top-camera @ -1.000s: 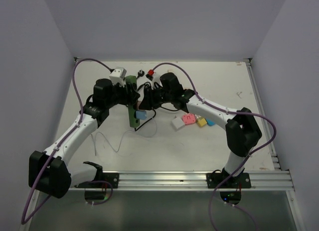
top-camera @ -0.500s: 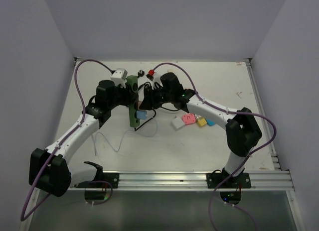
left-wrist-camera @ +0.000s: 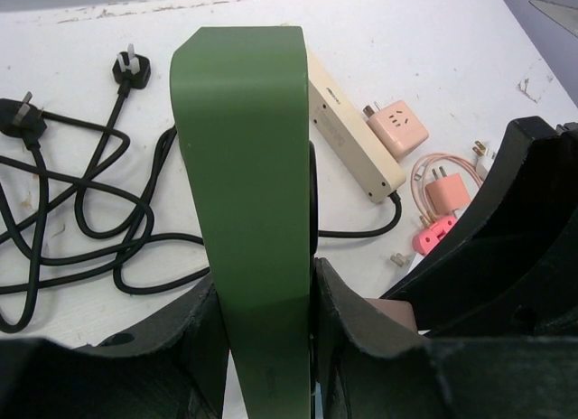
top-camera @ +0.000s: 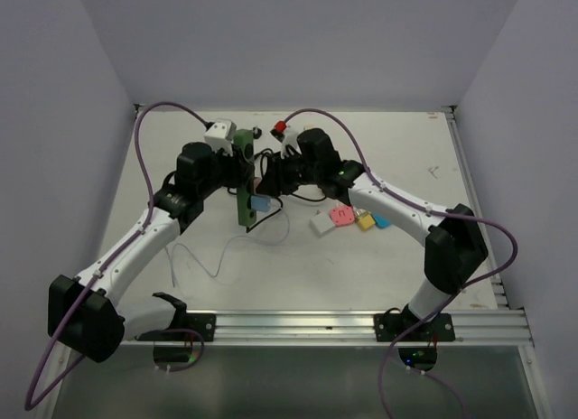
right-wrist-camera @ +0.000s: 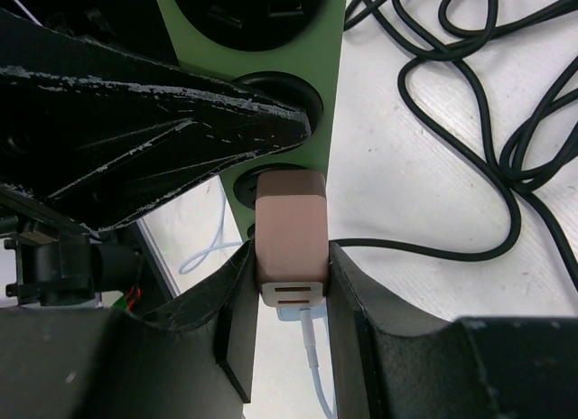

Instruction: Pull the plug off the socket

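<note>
You see the socket [left-wrist-camera: 244,166] as smooth matt green plastic, with no shine on its back. The plug [right-wrist-camera: 289,234] is dusty-pink plastic with a soft satin finish, and the thin white cable [right-wrist-camera: 314,369] out of the blue plug beside it looks smooth and slightly glossy. The left gripper [left-wrist-camera: 269,342] has black plastic fingers [right-wrist-camera: 144,139], rough and scuffed with pale scratches; the right gripper [right-wrist-camera: 289,256] is a smoother matt black. The black cord [right-wrist-camera: 470,121] looks rubbery with a dull sheen. Your table [right-wrist-camera: 406,193] is matt white, and the rail [top-camera: 361,327] at its near edge is brushed metal
</note>
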{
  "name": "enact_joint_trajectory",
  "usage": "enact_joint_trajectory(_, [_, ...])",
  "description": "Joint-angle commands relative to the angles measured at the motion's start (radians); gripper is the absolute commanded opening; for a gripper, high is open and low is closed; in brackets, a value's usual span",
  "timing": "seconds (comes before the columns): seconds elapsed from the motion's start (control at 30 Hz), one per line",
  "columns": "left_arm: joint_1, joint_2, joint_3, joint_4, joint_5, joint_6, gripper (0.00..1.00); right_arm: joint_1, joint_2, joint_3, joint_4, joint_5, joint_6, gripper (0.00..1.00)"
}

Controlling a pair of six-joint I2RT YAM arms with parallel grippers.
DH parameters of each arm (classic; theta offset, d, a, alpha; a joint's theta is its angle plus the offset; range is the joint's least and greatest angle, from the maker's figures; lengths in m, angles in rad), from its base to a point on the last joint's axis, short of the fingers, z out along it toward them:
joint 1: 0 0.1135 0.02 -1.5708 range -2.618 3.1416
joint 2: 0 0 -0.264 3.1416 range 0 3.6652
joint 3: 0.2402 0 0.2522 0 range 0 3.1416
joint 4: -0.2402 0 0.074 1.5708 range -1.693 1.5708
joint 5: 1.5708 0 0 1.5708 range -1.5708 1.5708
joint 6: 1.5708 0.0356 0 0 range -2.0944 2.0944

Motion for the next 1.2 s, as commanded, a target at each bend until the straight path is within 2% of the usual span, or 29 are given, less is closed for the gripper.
enact_joint_trajectory(0.0, [0.054,0.003,0.032,-0.054,-0.393,0.194,0.00,-0.012,-0.154,-0.011,-0.089,-0.079,-0.007,0.00])
enact_joint_trajectory(0.27, [0.054,0.013,0.105,-0.080,-0.494,0.233,0.00,-0.071,-0.235,-0.045,-0.110,-0.137,-0.018,0.00])
enact_joint_trajectory(0.47, [0.054,0.040,0.179,-0.090,-0.515,0.249,0.00,-0.110,-0.257,-0.039,-0.106,-0.187,0.001,0.00])
enact_joint_trajectory(0.73, [0.049,0.074,0.262,-0.094,-0.593,0.282,0.00,-0.124,-0.307,-0.028,-0.144,-0.177,-0.025,0.00])
enact_joint_trajectory(1.17, [0.043,0.102,0.282,-0.061,-0.722,0.369,0.00,-0.159,-0.324,-0.036,-0.193,-0.184,-0.061,0.00])
